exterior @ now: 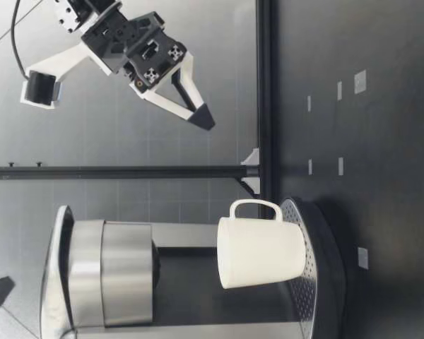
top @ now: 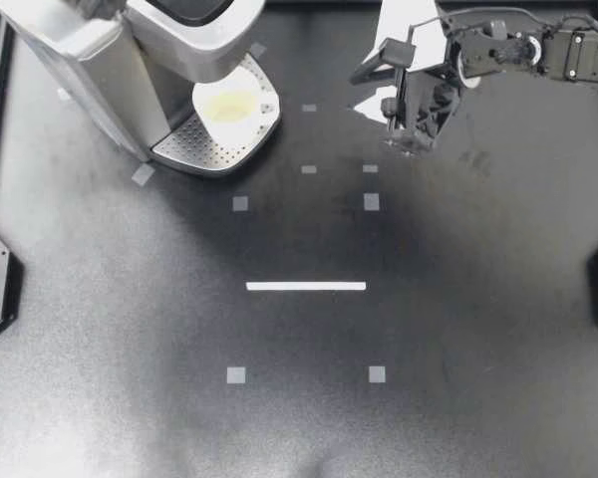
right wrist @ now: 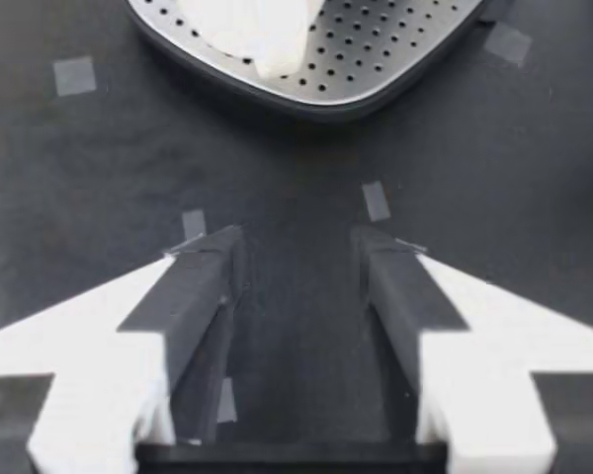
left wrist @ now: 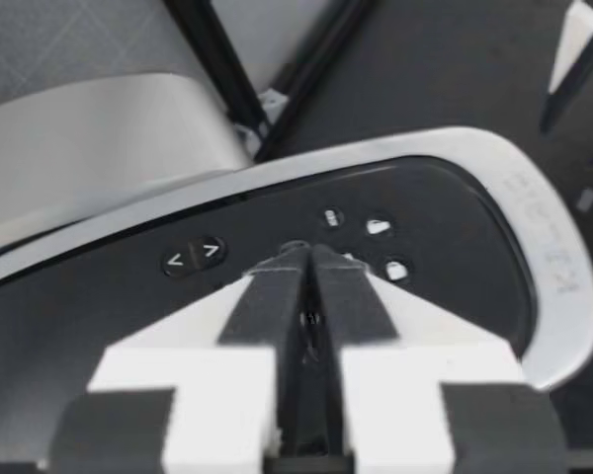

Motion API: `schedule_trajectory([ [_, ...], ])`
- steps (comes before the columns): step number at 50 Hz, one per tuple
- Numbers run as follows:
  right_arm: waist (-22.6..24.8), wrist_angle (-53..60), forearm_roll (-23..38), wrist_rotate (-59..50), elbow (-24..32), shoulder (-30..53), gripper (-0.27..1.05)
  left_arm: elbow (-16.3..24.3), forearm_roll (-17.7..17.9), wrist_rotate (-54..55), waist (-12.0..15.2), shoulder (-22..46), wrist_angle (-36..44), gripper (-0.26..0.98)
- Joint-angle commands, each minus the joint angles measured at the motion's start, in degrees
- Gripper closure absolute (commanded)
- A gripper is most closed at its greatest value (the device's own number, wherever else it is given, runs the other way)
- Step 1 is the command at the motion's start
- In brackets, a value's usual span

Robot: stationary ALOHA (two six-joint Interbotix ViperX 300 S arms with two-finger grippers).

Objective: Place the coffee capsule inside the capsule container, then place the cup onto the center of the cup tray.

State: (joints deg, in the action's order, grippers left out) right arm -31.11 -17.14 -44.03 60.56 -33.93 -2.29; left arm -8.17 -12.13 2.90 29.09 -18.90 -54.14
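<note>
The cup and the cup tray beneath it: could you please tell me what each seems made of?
The cup looks like glazed white ceramic: smooth, opaque, evenly pale. The cup tray seems metal, possibly steel: silver-grey, perforated with small holes.

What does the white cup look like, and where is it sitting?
The cup is plain white and smooth, like ceramic, with one looped handle on its side. It stands upright, mouth up, on the holed metal cup tray of the coffee machine, under its overhanging top. Only the tray touches it. Its inside looks faintly yellowish.
</note>
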Motion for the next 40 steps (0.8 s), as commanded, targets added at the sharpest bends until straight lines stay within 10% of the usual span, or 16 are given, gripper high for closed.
schedule_trajectory([
  [1,-0.35,0.44,-0.18,0.09,0.53,-1.67,0.3,0.0,0.09,0.0,0.7,-0.09,1.41,0.63],
  [40,-0.35,0.53,0.0,0.18,0.26,-1.32,0.3,-1.32,-0.26,-0.18,2.55,2.55,2.72,0.63],
])
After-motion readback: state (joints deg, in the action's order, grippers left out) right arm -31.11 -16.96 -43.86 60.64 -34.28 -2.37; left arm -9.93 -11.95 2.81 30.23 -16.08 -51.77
